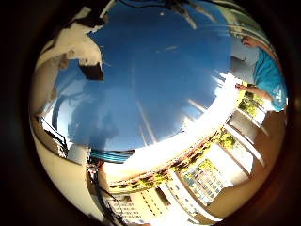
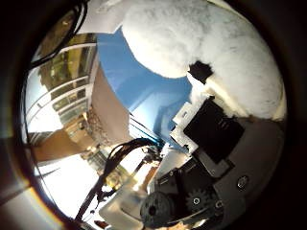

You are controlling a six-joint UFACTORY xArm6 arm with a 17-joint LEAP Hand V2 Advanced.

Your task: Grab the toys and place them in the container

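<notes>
A white fluffy plush toy (image 2: 197,38) fills much of the right thumb side palm view and lies close against the palm. My right hand (image 2: 206,129) has black and white fingers curled against the toy's edge. In the right little finger side palm view a finger (image 1: 89,64) curls beside the pale palm of the hand. The hand and toy are well above a blue table cover (image 1: 160,80), which lies spread out below.
A person in a teal shirt (image 1: 268,75) is at the far side of the blue cover. A railing, plants and buildings are beyond the cover's sunlit edge. Bare brown floor is beside the cover.
</notes>
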